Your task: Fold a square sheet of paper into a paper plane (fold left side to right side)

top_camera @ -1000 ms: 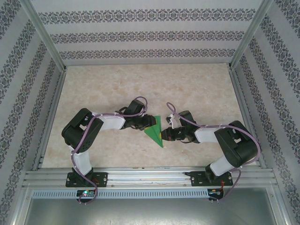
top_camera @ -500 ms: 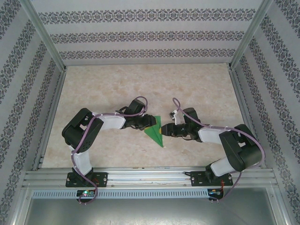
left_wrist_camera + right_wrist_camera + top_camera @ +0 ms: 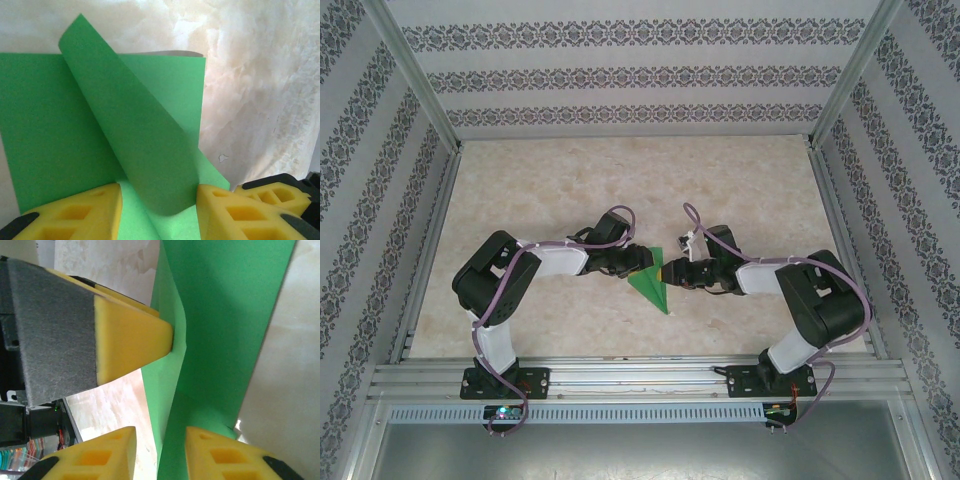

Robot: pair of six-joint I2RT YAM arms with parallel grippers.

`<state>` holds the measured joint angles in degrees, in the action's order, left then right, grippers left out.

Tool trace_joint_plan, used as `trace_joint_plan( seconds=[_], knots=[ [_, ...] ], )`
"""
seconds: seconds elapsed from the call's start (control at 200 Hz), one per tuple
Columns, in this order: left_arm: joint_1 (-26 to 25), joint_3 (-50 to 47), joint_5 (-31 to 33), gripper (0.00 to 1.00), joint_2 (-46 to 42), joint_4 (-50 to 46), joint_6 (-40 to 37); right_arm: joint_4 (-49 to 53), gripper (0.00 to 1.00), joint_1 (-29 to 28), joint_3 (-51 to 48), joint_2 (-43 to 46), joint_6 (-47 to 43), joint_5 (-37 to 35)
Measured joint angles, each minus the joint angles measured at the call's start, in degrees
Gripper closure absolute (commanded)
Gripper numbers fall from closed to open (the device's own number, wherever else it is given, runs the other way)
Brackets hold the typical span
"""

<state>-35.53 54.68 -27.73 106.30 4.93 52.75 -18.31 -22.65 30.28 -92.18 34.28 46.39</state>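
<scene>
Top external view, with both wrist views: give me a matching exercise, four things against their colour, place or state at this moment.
Things:
1. square sheet of paper
2. left gripper
3. right gripper
4. table

Descriptions:
a. marbled beige
b. at the paper's right side, jaws apart, a raised fold running between them
c. bright green, one flap curled up
d. at the paper's left side, the curled flap between its yellow fingers

Pairs: 1-c, 2-d, 3-b, 4-a
</scene>
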Motion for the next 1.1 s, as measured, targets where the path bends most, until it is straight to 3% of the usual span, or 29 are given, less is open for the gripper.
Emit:
trace_joint_plan(
  seconds=[0.325,1.099],
  knots=[
    [0.0,0.0,0.1,0.55,0.0,0.0,0.0,0.1,1.00,-0.1,0.1,-1.2,-0.2,0.0],
    [0.0,0.1,0.2,0.56,0.0,-0.2,0.0,4.8,1.00,-0.1,1.3,-2.4,-2.9,-3.5]
  ],
)
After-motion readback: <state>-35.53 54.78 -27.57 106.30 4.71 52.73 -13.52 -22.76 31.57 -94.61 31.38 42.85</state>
